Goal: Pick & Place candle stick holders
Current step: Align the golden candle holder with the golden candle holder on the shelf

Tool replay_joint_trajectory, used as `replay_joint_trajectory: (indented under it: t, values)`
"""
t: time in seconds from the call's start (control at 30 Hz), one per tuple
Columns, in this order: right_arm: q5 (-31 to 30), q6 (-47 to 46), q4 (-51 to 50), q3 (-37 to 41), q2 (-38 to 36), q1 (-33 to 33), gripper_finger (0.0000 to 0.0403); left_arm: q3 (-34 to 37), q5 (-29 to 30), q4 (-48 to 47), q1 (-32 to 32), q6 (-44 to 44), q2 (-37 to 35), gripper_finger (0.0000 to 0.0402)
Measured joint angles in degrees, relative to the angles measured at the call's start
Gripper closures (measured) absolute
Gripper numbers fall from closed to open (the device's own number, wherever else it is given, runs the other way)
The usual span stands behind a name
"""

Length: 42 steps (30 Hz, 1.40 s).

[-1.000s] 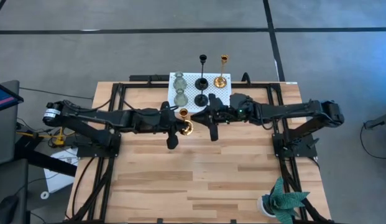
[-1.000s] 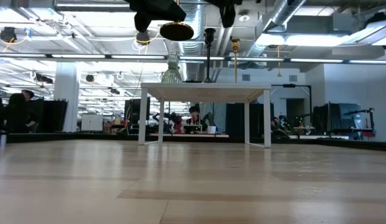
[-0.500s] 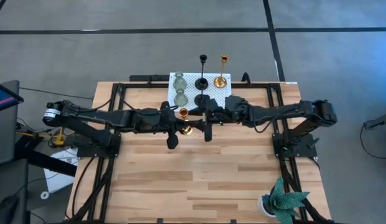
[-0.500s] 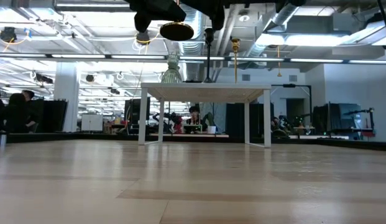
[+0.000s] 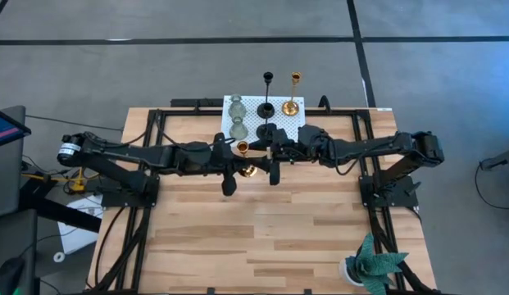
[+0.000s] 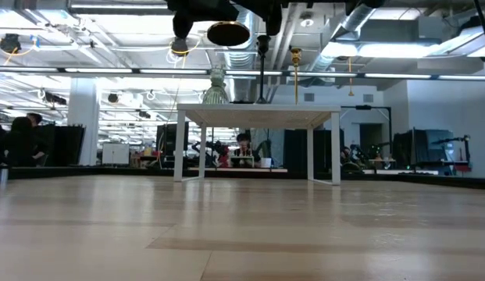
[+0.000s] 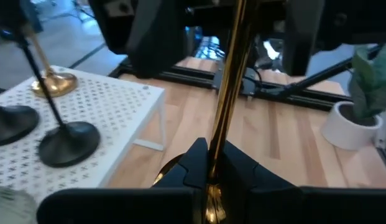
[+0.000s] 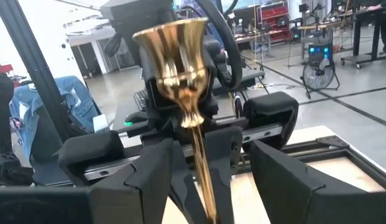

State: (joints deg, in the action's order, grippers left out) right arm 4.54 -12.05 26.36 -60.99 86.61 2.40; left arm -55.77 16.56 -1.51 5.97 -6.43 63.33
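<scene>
My left gripper [image 5: 241, 162] is shut on a shiny gold candle stick holder [image 5: 244, 157], held high over the table's middle. The holder's cup [image 8: 174, 37] is on top and its round base [image 6: 228, 33] is underneath. My right gripper [image 8: 211, 168] is open; its fingers stand on either side of the holder's stem without touching it. On a white perforated stand [image 5: 297, 129] at the far middle rest two pale green glass holders [image 5: 235, 105], two black ones [image 5: 266, 106] and one gold one [image 5: 292, 105], each on its base. My left gripper pinches the gold holder's slim stem [image 7: 212, 146] between its two fingers, low down just above the round base. The fingers come about level from the table's left and lie across the stem. The holder is lifted clear of the table, near upright, cup up.
A green leafy plant in a white pot [image 5: 370, 266] stands at the table's near right corner. The white stand [image 6: 258, 113] rises on legs at the far side. Bare wood lies below both grippers and toward the near edge.
My right gripper has moved toward the table's left, up to the gold holder, and its fingers now stand around the stem. My left gripper has kept the holder in place.
</scene>
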Motion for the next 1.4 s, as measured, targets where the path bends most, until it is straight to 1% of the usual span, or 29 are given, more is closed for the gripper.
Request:
replay_joint_trajectory:
  t: [0.13, 0.33, 0.47, 0.57, 0.8, 0.9, 1.03, 1.4]
  values:
    - [0.0, 0.0, 0.0, 0.0, 0.0, 0.0, 0.021, 0.0, -2.6, 2.5, 0.0, 0.0, 1.7, 0.0381]
    - [0.1, 0.0, 0.2, 0.0, -0.1, -0.1, 0.0226, 0.1, -2.6, 4.7, 0.0, 0.0, 4.4, 0.0381]
    - [0.2, 0.0, 0.0, 0.0, -0.1, -0.1, 0.0248, 0.1, -3.0, 6.4, 0.0, 0.0, 4.8, 0.0381]
    - [0.3, 0.0, -0.2, 0.0, -0.1, -0.2, 0.0275, 0.1, -3.1, 6.7, 0.0, -0.1, 5.0, 0.0381]
    - [1.8, 0.1, 0.0, 0.0, -0.1, -0.2, 0.0358, 0.1, -3.1, 7.5, 0.0, -0.1, 4.8, 0.0381]
    - [1.7, 1.5, -0.1, 0.0, -0.1, -0.1, 0.0389, 0.1, -3.1, 7.9, 0.0, -0.9, 4.8, 0.0381]
    - [1.4, 2.8, 0.0, 0.0, -0.1, -0.1, 0.0391, 0.1, -3.0, 8.2, 0.0, -0.4, 4.8, 0.0374]
    - [0.9, 3.4, -0.6, 0.0, -2.0, 0.4, 0.0399, -0.1, -2.6, 8.0, 0.0, 0.4, 3.4, 0.0339]
